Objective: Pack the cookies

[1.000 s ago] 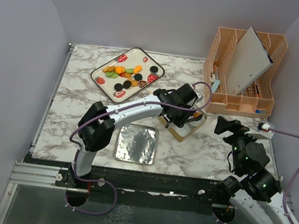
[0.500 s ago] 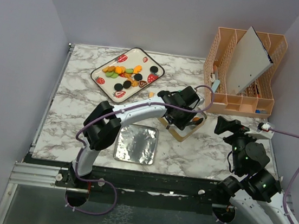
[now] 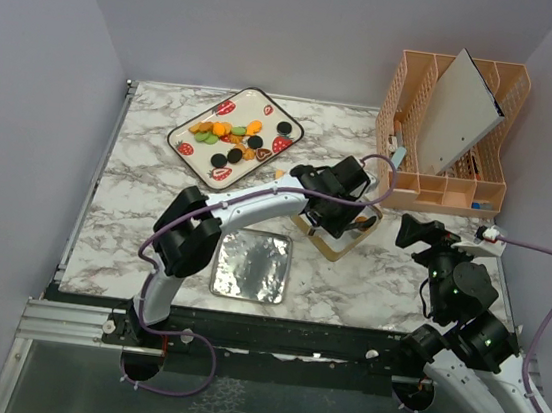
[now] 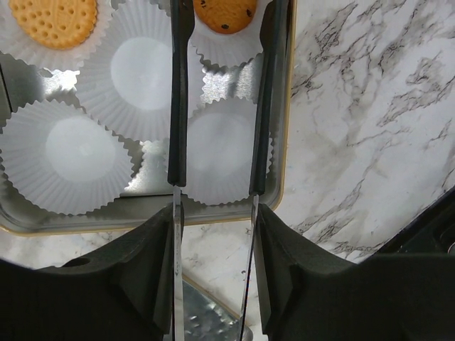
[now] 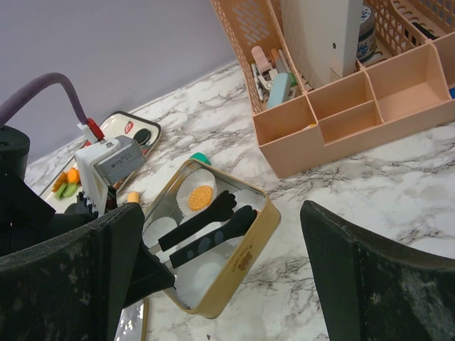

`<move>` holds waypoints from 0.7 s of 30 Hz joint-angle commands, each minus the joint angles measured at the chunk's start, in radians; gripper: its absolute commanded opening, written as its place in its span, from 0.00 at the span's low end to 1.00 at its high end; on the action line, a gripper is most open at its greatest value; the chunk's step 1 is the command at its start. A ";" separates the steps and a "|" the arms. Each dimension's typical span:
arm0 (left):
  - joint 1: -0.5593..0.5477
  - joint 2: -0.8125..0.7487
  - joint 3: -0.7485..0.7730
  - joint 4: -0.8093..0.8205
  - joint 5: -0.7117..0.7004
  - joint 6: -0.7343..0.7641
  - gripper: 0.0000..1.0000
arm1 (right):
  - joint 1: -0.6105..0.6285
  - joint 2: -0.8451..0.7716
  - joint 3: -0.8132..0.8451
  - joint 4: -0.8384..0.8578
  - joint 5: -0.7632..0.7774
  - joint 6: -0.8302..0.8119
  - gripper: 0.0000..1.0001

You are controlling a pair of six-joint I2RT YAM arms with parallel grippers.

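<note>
1. Location of the goods — most of the cookies [image 3: 232,136] lie loose on the strawberry-print tray [image 3: 253,90] at the far left of the table, well apart from the gold-rimmed tin [image 4: 290,106]. Two are already packed: a tan biscuit [image 4: 53,20] and a chocolate-chip cookie [image 4: 226,13], each in its own paper cup. The other paper cups [image 4: 78,153] in view are empty.
2. The left gripper [image 5: 234,208] hangs over the tin, its fingers about one cookie's width apart, near the chocolate-chip cookie. They do not pinch the cookie, but the wrist view cuts off the tips, so it is unclear whether they flank it or stay clear of it.
3. The right gripper [image 3: 416,232] sits near the table's right edge, fingers spread wide and empty.
4. Hazard A: the pleated cups are thin and overlap. A finger lifting out at an angle may catch a rim and drag that cup, and its neighbours, out of place.
5. Hazard B: one finger runs just beside the tin wall, so a sideways drift could knock the light tin askew or toward the silver lid [image 3: 252,266].
6. Hazard C: if the cookie clings to a finger pad, it may come up again and drop outside its cup.
7. Writing — the tin's outer wall carries a dark ornament in the right wrist view, too small to read. No brand or label is legible anywhere.
</note>
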 commanded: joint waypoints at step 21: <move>0.233 -0.349 -0.187 -0.036 -0.176 0.000 0.44 | -0.006 -0.008 0.007 -0.005 0.010 -0.001 1.00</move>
